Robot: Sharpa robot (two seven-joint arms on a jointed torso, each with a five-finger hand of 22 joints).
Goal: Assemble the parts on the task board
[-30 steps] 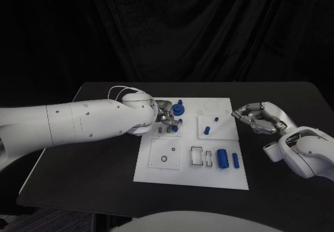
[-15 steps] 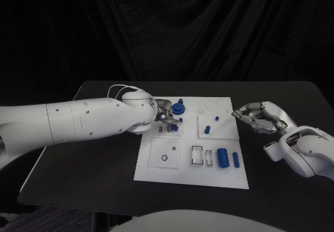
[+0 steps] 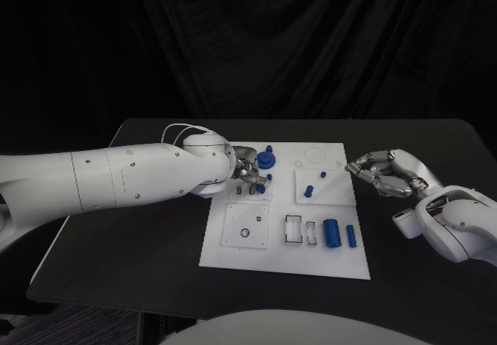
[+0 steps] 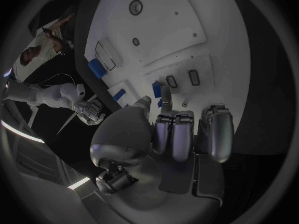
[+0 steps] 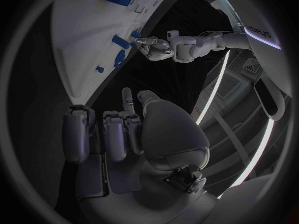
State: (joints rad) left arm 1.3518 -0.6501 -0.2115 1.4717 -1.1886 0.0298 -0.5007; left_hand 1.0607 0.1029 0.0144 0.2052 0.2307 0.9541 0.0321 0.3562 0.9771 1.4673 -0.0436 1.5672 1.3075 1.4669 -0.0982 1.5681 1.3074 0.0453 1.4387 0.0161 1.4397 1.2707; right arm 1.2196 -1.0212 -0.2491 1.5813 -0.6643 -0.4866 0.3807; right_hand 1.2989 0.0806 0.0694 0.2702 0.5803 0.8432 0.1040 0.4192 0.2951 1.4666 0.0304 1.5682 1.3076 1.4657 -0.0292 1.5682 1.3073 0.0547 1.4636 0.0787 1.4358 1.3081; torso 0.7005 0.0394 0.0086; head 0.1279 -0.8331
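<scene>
The white task board lies mid-table. My left hand hovers over its near-left upper corner and has a small blue part between thumb and fingertip, not yet gripped, just above two small slots; the same part sits at the fingertips in the left wrist view. A blue geared part stands right beside that hand. My right hand hangs off the board's right edge with its fingers curled in and nothing in them. A blue peg, a large blue cylinder and a thinner blue one rest on the board.
The black table surrounds the board, with open surface in front and on the right. My left forearm stretches across the table's left side. A white insert with dark slots sits by the cylinders.
The left hand has stayed in place with the small blue part still between its fingertips. The right hand has stayed in place too.
</scene>
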